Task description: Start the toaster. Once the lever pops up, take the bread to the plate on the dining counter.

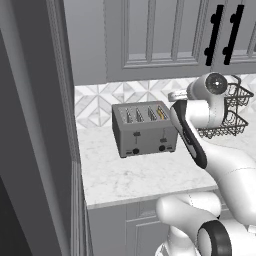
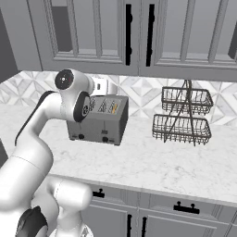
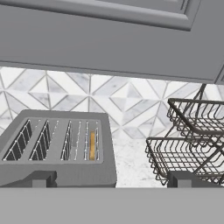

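Observation:
The grey four-slot toaster (image 1: 144, 131) (image 2: 98, 121) stands on the wall counter against the tiled backsplash, its left black lever (image 1: 136, 134) high on its front, the right one down low. The bread (image 3: 92, 145) (image 1: 161, 113), a yellow-tan slice, sits down in the toaster's (image 3: 57, 151) rightmost slot. My gripper (image 3: 113, 180) hangs above and just in front of the toaster's right end, looking down over its top. It is open wide, with nothing between its dark fingertips (image 3: 41, 178). The plate and the dining counter are out of view.
A two-tier dark wire basket (image 1: 227, 117) (image 2: 183, 115) (image 3: 192, 140) stands right of the toaster. Upper cabinets with black handles (image 2: 139, 34) hang low overhead. A tall grey cabinet side (image 1: 35, 150) walls off the left. Marble counter (image 1: 140, 175) lies bare before the toaster.

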